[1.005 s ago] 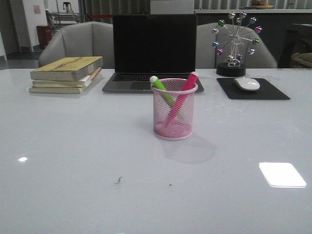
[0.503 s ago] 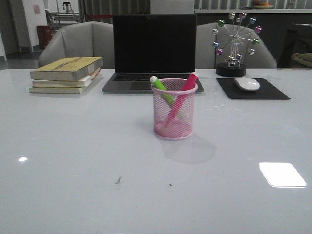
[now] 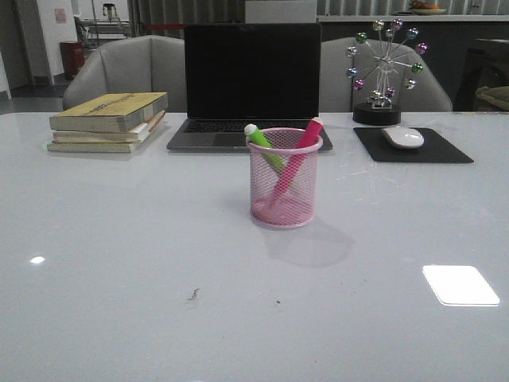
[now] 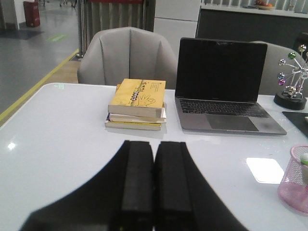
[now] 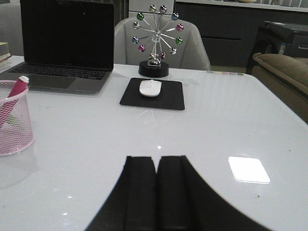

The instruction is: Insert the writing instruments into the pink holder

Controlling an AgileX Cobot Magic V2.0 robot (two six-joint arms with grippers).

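The pink wire-mesh holder stands upright mid-table in front of the laptop. Inside it the green marker leans left with its pale tip above the rim, and the magenta marker leans right, crossing it. The holder shows at the edge of the left wrist view, and the holder with the magenta marker at the edge of the right wrist view. My left gripper is shut and empty, well back from the cup. Likewise my right gripper is shut on nothing. Neither gripper appears in the front view.
Behind the cup sits a laptop with a dark screen. A stack of books lies at the back left. At the back right are a white mouse on a black pad and a ferris-wheel ornament. Grey chairs stand beyond the table.
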